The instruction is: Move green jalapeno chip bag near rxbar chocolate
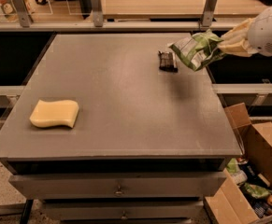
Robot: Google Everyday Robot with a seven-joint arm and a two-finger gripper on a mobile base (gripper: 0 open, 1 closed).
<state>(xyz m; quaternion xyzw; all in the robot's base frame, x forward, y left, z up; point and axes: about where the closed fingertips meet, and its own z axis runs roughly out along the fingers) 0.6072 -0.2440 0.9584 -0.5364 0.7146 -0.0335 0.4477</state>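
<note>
The green jalapeno chip bag (195,50) is crinkly green with a white panel. It hangs in the air above the table's far right edge. My gripper (225,44) comes in from the right on a white arm and is shut on the bag's right end. The rxbar chocolate (167,61), a small dark bar, lies flat on the grey table (121,111) just left of and below the bag.
A yellow sponge (54,114) lies near the table's front left. An open cardboard box (257,171) with packets stands on the floor at the right. A shelf rail with posts (96,6) runs behind the table. Drawers sit under the tabletop.
</note>
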